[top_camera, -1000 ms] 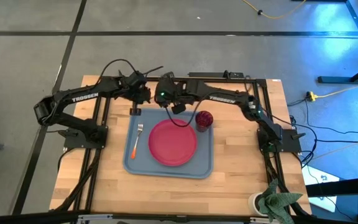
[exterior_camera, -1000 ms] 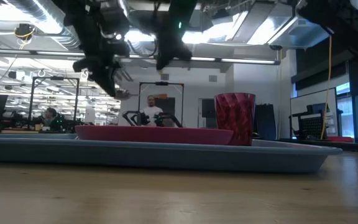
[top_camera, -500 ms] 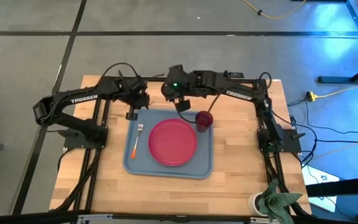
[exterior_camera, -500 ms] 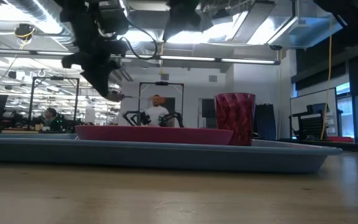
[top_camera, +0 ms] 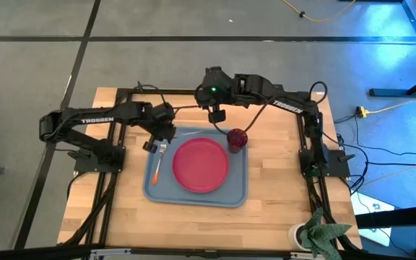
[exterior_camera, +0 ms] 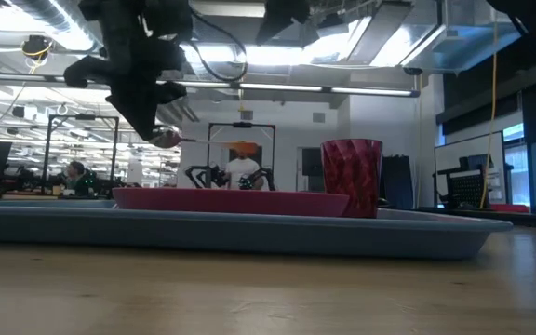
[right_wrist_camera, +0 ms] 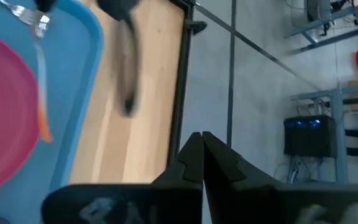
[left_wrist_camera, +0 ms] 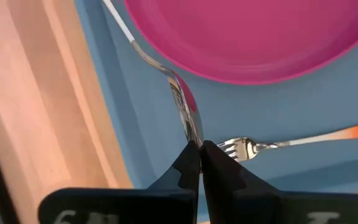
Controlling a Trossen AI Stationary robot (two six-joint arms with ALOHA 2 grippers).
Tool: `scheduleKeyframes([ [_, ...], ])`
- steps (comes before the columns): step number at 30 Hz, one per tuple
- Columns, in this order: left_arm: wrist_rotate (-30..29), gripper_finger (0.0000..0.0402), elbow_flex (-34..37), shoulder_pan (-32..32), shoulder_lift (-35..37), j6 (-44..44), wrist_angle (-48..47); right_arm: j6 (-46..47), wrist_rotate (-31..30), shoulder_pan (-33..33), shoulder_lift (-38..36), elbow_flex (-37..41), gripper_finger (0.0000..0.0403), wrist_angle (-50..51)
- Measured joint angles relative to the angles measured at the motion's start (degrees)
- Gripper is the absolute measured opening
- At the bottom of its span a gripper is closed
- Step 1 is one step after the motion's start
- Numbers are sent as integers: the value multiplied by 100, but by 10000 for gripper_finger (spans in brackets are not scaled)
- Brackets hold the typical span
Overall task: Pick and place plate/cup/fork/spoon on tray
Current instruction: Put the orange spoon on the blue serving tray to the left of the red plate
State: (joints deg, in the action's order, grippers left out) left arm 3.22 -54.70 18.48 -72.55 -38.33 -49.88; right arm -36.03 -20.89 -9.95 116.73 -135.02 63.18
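Since a second ago your left tool (top_camera: 152, 144) has swung from the desk's far edge to the far left corner of the large blue-grey rectangular tray (top_camera: 237, 193), while your right tool (top_camera: 217, 114) has drawn back from over the tray to the far side of the pale wooden desk (top_camera: 280, 195). Look at the left wrist view: the left tool's two dark fingers (left_wrist_camera: 189, 163) are pressed together, clamped on the small silver spoon (left_wrist_camera: 182, 107), whose thin stem reaches out ahead of them alongside the rim of the round flat pink-red plate (left_wrist_camera: 253, 37). From the low view you can see that spoon (exterior_camera: 167, 139) hanging in the air, clear above the tray (exterior_camera: 249, 233) and the plate (exterior_camera: 231, 199). Your small fork with silver prongs and an orange handle (top_camera: 157, 162) lies flat on the tray's left strip, just beside the plate (top_camera: 201, 165), and in the left wrist view its prongs (left_wrist_camera: 238, 148) sit just past the fingertips. The small dark red ribbed cup (top_camera: 237, 137) stands upright in the tray's far right corner, close to the plate's edge. Your right tool (right_wrist_camera: 202, 155) has its fingers shut with nothing between them, hovering above the desk's far edge with grey floor (right_wrist_camera: 260, 87) beyond.
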Motion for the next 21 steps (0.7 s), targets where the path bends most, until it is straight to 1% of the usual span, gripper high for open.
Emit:
scheduleKeyframes([
  [6,-467,0,0,-501,0,-295,12,2,-41,-120,0,0,0,106],
  [12,-553,0,0,-1016,0,-630,32,3,-43,-166,-68,2,0,132],
  [14,-715,0,0,-1177,0,-708,60,38,-45,-169,-103,2,0,133],
  [17,-1157,0,0,-1469,-2,-628,96,215,-44,-169,-133,2,0,178],
  [21,-1146,0,0,-1910,-2,-551,107,404,-43,-169,-194,4,0,252],
])
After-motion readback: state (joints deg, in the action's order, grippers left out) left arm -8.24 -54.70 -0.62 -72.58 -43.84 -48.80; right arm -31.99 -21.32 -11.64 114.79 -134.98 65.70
